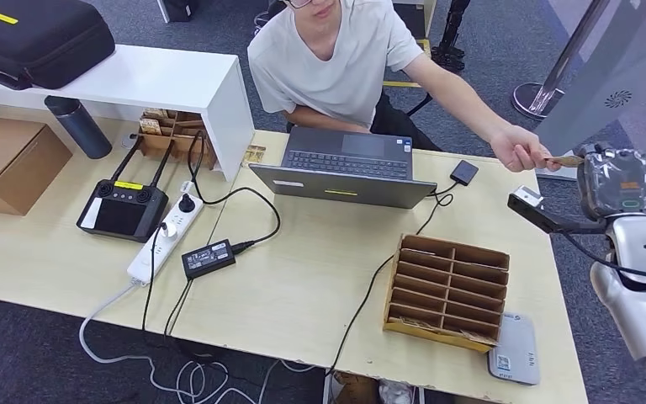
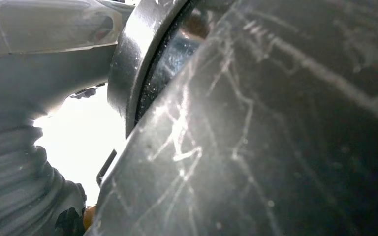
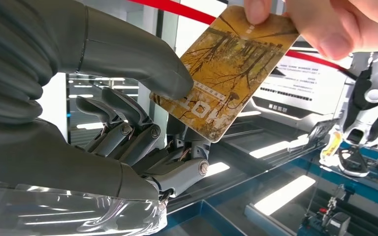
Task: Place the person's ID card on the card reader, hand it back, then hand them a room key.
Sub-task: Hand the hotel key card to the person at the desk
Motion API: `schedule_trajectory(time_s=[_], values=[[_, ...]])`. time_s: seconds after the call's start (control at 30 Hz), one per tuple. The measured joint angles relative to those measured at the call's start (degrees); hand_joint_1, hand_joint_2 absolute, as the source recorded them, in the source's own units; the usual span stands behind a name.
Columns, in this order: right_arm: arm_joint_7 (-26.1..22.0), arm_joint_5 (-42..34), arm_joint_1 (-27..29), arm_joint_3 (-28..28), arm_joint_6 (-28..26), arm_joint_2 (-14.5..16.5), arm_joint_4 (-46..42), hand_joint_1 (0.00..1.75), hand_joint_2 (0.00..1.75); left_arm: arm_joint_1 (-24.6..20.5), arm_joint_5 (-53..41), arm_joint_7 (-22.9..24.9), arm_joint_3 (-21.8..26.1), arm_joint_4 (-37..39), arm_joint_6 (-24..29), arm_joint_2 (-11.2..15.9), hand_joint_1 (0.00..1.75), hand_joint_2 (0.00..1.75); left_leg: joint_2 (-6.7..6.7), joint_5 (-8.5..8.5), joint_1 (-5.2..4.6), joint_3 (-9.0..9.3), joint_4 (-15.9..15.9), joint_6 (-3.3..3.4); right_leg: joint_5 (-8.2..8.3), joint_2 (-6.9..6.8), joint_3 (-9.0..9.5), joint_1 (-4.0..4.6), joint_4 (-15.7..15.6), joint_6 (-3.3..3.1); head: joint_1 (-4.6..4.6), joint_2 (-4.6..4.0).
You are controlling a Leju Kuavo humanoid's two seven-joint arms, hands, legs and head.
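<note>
Head view: the person's hand (image 1: pixel 521 151) is holding the card (image 1: pixel 566 160) out at the right hand (image 1: pixel 614 181), beyond the table (image 1: pixel 303 278) edge. Right wrist view: the right hand (image 3: pixel 142 118) is pinching the card (image 3: pixel 226 73) between thumb and fingers (image 3: pixel 128 132), while the person's fingers are gripping its far end. Left wrist view: left hand's state is not discernible.

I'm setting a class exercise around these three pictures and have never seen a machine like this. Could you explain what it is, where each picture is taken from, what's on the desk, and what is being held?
It is a humanoid robot with silver arms. The wide picture looks down from its head. The others come from cameras at its wrists; the left one is too dark and close to read. On the table lie a laptop, a power strip, a controller, a cardboard slot box and a grey card reader. The right hand has its thumb on a golden card, which the person's hand also pinches.
</note>
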Motion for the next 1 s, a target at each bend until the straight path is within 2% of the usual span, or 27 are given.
schedule_trajectory(time_s=[0.07,0.47,0.6,0.8,1.0], values=[[0.12,-0.28,-0.52,0.80,-0.08,0.14,0.63,0.00,1.75,-0.01,0.00,0.00,-0.03,0.00,-0.14,0.00,0.00,1.75,-0.13,0.02,0.00,-0.05,0.01,0.01,-0.01,-0.14,-0.01,0.00,0.00,0.00,0.00,0.00],[0.96,-1.76,-0.77,3.06,-1.71,0.16,2.17,0.00,1.75,-0.04,0.01,-0.09,-0.04,0.00,-0.45,0.17,0.00,1.75,-0.08,0.03,0.00,-0.04,0.02,-0.01,0.00,-0.09,-0.02,0.00,-0.03,-0.01,0.00,0.00],[0.78,-3.20,1.26,3.10,-3.22,-0.32,0.10,0.00,1.75,-0.03,0.01,-0.09,-0.01,0.00,-0.39,0.11,0.00,1.75,-0.09,0.04,0.00,-0.01,0.02,-0.02,0.00,-0.10,-0.02,0.02,-0.03,-0.01,0.00,0.00],[1.12,-5.86,10.01,1.12,-3.36,-2.42,-10.73,0.00,1.75,0.00,-0.02,-0.09,0.80,0.00,-0.33,-0.12,0.00,1.75,-0.12,0.02,0.00,-0.03,0.02,-0.01,-0.03,-0.12,-0.03,0.02,-0.04,0.00,-0.01,0.00],[1.36,-8.35,25.74,-5.63,-3.80,-3.56,-27.65,0.00,1.75,0.13,-1.73,-0.07,3.27,0.07,0.01,-0.60,0.00,1.75,-0.12,-0.04,0.00,-0.10,0.00,0.02,-0.06,-0.14,-0.05,0.01,-0.05,0.01,-0.02,0.00]])
